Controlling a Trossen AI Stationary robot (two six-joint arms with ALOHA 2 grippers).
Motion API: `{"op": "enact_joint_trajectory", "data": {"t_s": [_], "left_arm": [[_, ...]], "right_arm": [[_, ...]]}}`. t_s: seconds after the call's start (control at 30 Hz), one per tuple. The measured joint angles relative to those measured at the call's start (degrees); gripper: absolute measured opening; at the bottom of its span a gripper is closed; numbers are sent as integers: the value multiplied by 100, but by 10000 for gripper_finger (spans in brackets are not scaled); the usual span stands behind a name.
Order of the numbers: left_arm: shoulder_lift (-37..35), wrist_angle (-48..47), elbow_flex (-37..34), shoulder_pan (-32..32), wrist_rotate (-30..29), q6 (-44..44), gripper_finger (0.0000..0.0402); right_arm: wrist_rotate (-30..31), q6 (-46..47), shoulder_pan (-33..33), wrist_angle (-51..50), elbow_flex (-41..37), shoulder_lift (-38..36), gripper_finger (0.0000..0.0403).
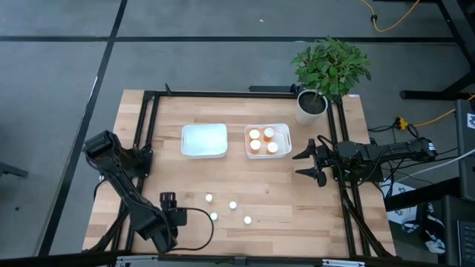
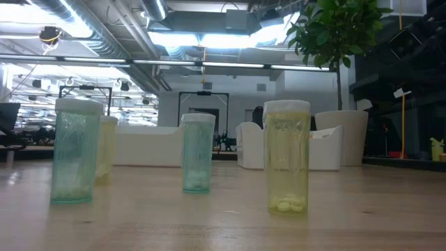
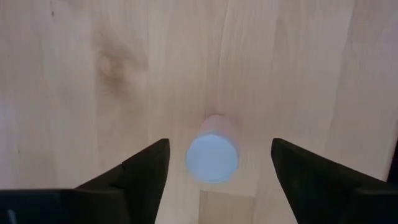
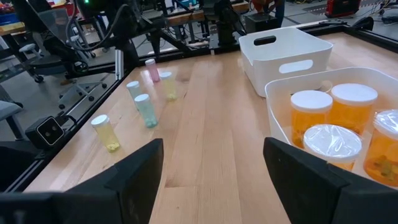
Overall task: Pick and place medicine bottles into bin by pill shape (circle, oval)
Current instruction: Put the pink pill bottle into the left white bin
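Directly below the left gripper [image 3: 217, 163], between its spread fingers, a small pink-tinted bottle [image 3: 212, 151] stands upright on the table [image 1: 297, 200] near the front-left corner, untouched, seemingly lined up for a grasp. Four more small bottles [image 1: 232, 205] stand loose along the near edge, awaiting sorting. Farther back, four orange bottles [image 1: 262, 141] already fill the right bin [image 1: 286, 132]; the left bin [image 1: 204, 140] holds nothing visible. At the table's right edge, the right gripper [image 1: 310, 162] waits open and empty-handed.

Smooth pale wood table [image 1: 297, 193], translucent plastic medicine bottles [image 2: 287, 156]
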Motion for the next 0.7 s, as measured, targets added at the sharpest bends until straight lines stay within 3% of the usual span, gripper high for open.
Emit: {"op": "enact_joint_trajectory", "data": {"t_s": [0.7], "left_arm": [[16, -30, -168, 326, 252, 218, 130]], "right_arm": [[-1, 0, -1, 0, 0, 1, 279]]}}
